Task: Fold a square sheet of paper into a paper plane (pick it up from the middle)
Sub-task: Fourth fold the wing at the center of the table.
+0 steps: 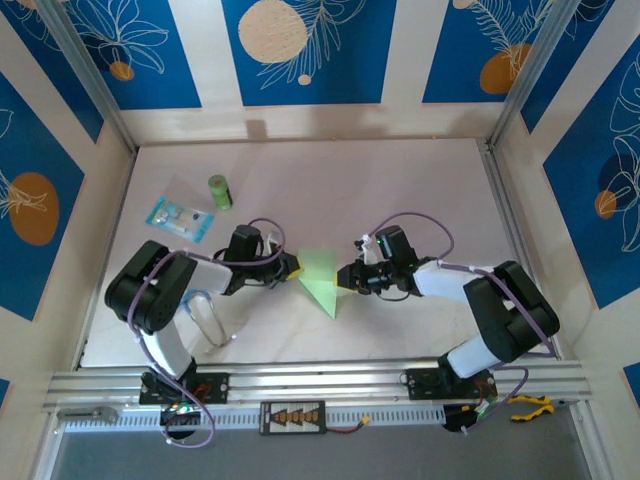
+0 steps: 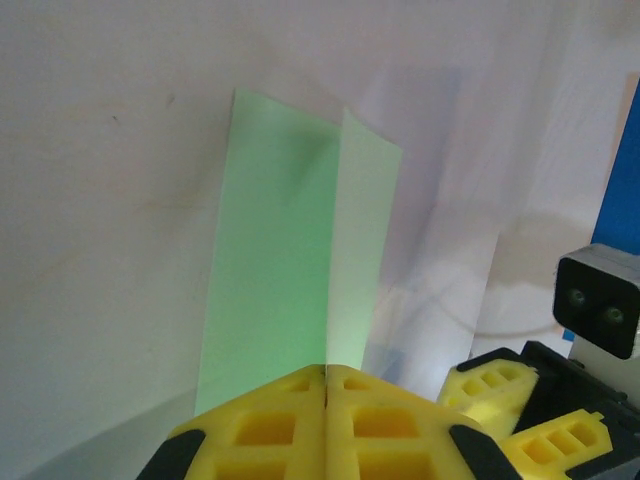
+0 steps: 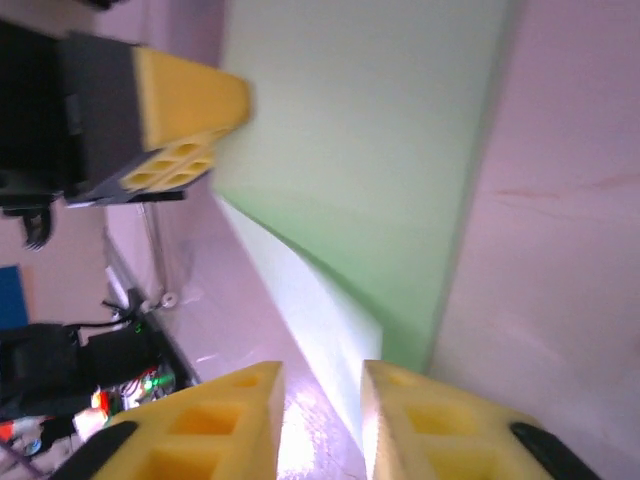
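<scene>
- Top external view: the pale-green sheet of paper [image 1: 322, 278] sits at the middle of the counter [image 1: 400, 180], between the two arms. It is folded to a four-sided shape, its near part tapering to a point toward their bases, and its layers and creases are too small to read from up here.
- The left gripper [image 1: 295, 269] meets the sheet's left edge and the right gripper [image 1: 344, 278] its right edge. Their bodies cover the exact contact spots.
- Left wrist view: the left gripper [image 2: 326, 372] has its jaws clenched flat together on the near edge of the sheet [image 2: 270, 250]. The sheet rises away in two panels that meet at a raised crease, and the pinched strip is hidden between the yellow pads.
- At the bottom right of that view, the right gripper's yellow fingers [image 2: 490, 385] are cut off by the frame.
- Right wrist view: the right gripper [image 3: 320, 375] has its jaws released, with bare counter showing in the gap. The sheet [image 3: 370, 150] tapers down toward the right-hand finger, and the blur hides whether it touches.
- One blurred yellow finger [image 3: 185, 100] of the left gripper sits at the sheet's far edge, upper left.
- On the far left of the counter, a clear packet [image 1: 180, 215] holds something blue-printed that cannot be made out. A small green cylinder [image 1: 220, 192] stands just beside it, well apart from the paper.
</scene>
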Available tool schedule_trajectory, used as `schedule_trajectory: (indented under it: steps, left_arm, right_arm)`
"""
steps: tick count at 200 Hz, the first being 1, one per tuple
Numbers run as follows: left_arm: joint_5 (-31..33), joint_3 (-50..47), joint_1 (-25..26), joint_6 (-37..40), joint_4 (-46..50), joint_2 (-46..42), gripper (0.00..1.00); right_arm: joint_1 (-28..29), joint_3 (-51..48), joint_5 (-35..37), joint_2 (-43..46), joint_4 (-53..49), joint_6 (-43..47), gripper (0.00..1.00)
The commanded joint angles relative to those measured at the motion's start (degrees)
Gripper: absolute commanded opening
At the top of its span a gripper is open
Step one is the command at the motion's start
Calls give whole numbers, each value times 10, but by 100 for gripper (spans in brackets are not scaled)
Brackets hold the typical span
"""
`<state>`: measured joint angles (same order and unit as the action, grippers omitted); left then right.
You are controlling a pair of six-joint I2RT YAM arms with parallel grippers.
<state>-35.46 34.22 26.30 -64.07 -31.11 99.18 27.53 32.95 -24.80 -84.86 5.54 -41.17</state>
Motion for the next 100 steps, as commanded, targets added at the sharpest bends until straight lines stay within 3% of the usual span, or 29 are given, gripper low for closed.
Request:
schedule_trajectory:
  steps: [1,31,61,76,100]
  left_arm:
    - [38,-19,0,-8,-19,-36,0]
    - [78,-46,11,-32,-28,-71,0]
    - [120,-61,31,-49,-17,-100,0]
    - [146,-64,45,-59,-8,-114,0]
    - [181,-64,63,-73,11,-133,0]
  right_arm:
    - [3,0,77,52,-71,20,34]
    - [9,-2,147,117,-119,26,42]
    - [26,-2,188,159,-139,49,43]
    - [59,-10,220,177,-126,76,43]
    - [137,-32,330,208,-97,124,42]
